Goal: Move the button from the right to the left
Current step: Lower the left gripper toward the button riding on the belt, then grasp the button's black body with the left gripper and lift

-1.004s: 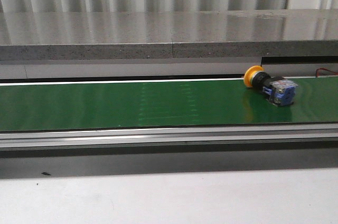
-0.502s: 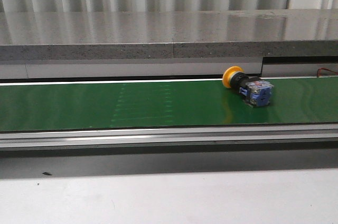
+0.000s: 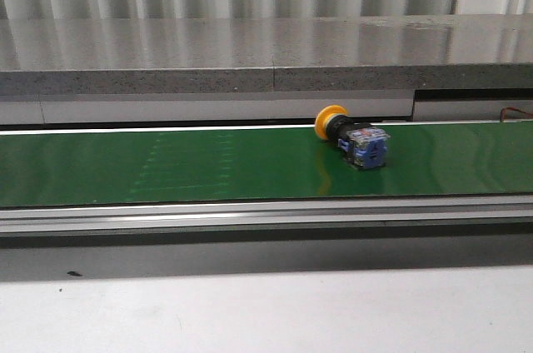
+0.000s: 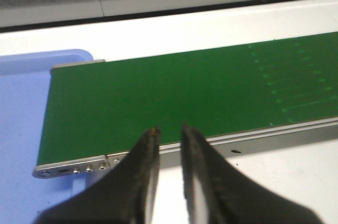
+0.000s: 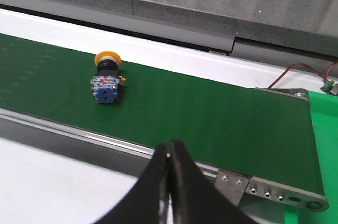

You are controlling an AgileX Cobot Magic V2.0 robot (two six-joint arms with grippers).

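The button [image 3: 351, 134] is lying on its side on the green belt [image 3: 166, 166], right of centre in the front view, cap toward the far edge. The left gripper [image 4: 168, 138] is hovering slightly parted, holding nothing. The right gripper [image 5: 169, 152] is sitting closed, empty, apart from the button [image 5: 105, 78].

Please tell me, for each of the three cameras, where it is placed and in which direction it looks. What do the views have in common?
Front view: sits low before the conveyor, looks forward across the green belt at the button lying on its side; no part of the robot shows.
Left wrist view: above the belt's end beside the blue tray; the left gripper, fingers slightly apart, shows.
Right wrist view: above the belt's other end, looking across it; the right gripper, fingers together, shows.
Shared: the front and right wrist views both show the button; all three show the belt.
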